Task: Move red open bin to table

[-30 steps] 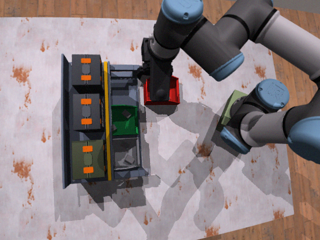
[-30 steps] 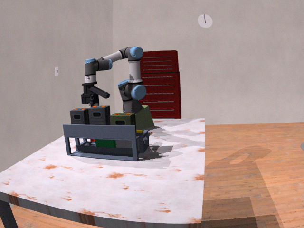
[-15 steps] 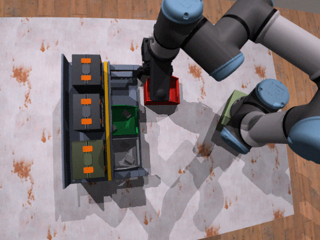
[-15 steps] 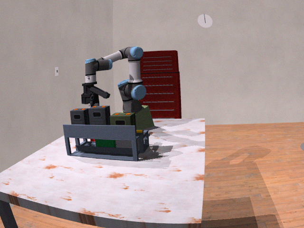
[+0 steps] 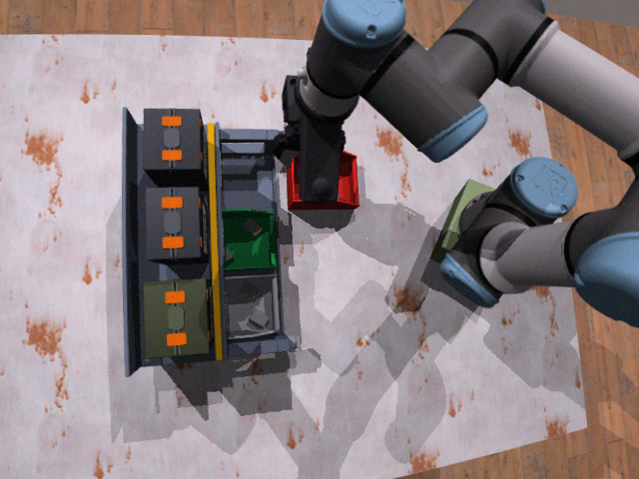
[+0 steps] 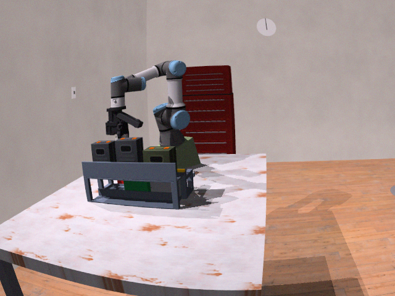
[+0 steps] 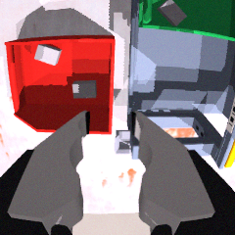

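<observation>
Red bin (image 5: 346,181): off the shelf (image 5: 214,217), resting on the table (image 5: 77,422) just beside the shelf's end bay. It sits upright, open side up.

Parts: 2 small grey blocks show inside the bin in the wrist view, one (image 7: 48,53) near the far wall and one (image 7: 83,89) near the middle. Nothing shows spilled beside it.

Gripper (image 7: 112,128): above the bin's shelf-side wall, raised clear of it in the wrist view. The fingers stand a narrow gap apart with only table and bin wall visible through the gap. It has hold of nothing.

Shelf: the end bay (image 5: 242,155) is vacant. The green bin (image 5: 250,239) and grey bin (image 5: 254,309) sit in the 2 other lower bays. 3 lidded boxes (image 5: 171,136) stand on the top board.

Done, by judgement: removal from the shelf, placement on the table, release, parts retained.

Left, by judgement: little beyond retracting the arm. The bin lies very near the shelf's corner; whether it touches cannot be told from these views.

Risk: the fingers hang over the bin's wall, so a low sideways retreat could nudge or tip it. A straight lift looks safest.
</observation>
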